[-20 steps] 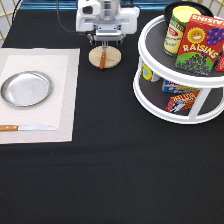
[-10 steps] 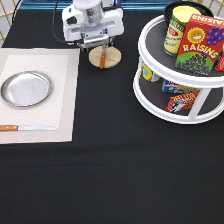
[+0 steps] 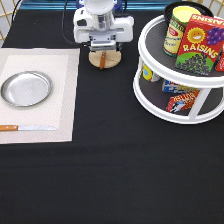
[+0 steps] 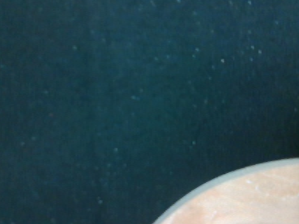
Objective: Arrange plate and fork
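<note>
On surface [image 3: 115, 175], your plate [image 3: 26, 88] already sits on placemat [image 3: 60, 65] at exterior view's left. Fork [image 3: 102, 60] lies on wooden coaster [image 3: 111, 61] at top, not yet moved. Pincer [image 3: 103, 46] hovers just above fork; jaws are open.

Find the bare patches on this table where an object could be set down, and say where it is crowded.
Free: black cloth along the exterior view's bottom, and between placemat and turntable rack. Crowded: the top, where the gripper hangs over the wooden coaster and fork; plate and knife fill the placemat.
</note>
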Tool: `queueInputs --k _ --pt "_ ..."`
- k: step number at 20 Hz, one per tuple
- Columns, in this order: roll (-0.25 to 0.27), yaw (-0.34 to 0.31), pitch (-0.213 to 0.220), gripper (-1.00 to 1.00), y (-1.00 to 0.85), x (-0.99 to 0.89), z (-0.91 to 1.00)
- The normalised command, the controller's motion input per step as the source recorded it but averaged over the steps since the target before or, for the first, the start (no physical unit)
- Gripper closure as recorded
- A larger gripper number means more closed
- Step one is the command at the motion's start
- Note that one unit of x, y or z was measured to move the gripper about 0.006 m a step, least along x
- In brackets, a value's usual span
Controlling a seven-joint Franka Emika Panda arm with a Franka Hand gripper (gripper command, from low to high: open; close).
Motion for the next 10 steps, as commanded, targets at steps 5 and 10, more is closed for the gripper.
queueInputs --k 5,10 --pt "-0.037 0.095 -0.067 -1.00 -0.23 -0.07 -0.20" --pt "-0.051 0.122 -0.057 -1.00 -0.02 0.04 -0.20"
